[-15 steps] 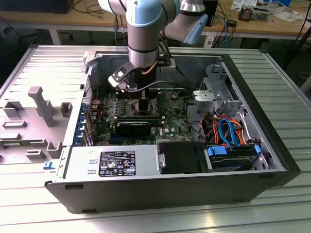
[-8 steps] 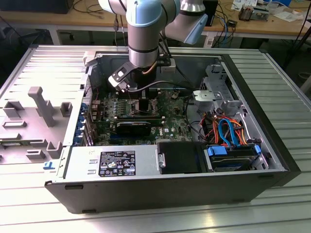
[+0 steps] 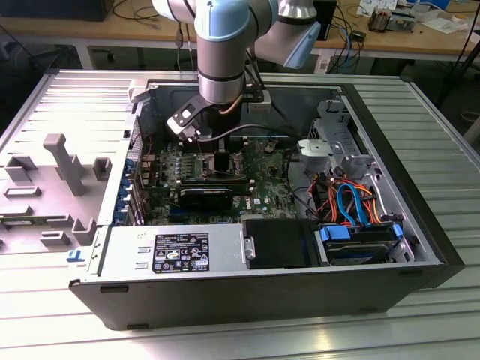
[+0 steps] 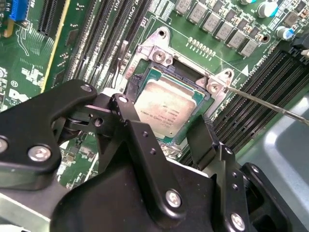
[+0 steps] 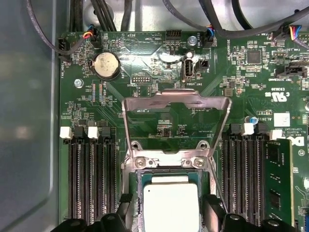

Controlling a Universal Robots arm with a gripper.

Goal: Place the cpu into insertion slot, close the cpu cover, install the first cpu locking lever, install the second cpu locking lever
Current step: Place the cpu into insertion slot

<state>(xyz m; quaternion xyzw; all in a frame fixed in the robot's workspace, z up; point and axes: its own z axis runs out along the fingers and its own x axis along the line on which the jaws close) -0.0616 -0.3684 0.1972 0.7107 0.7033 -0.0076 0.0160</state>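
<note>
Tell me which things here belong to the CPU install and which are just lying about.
Job: cpu, in the insertion slot; cpu cover, standing open; locking lever; gripper, over the cpu.
Lying about: coin battery; memory stick; power supply; drive cables.

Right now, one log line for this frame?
gripper: open, straddling cpu | cpu: lying in insertion slot | cpu cover: raised open
</note>
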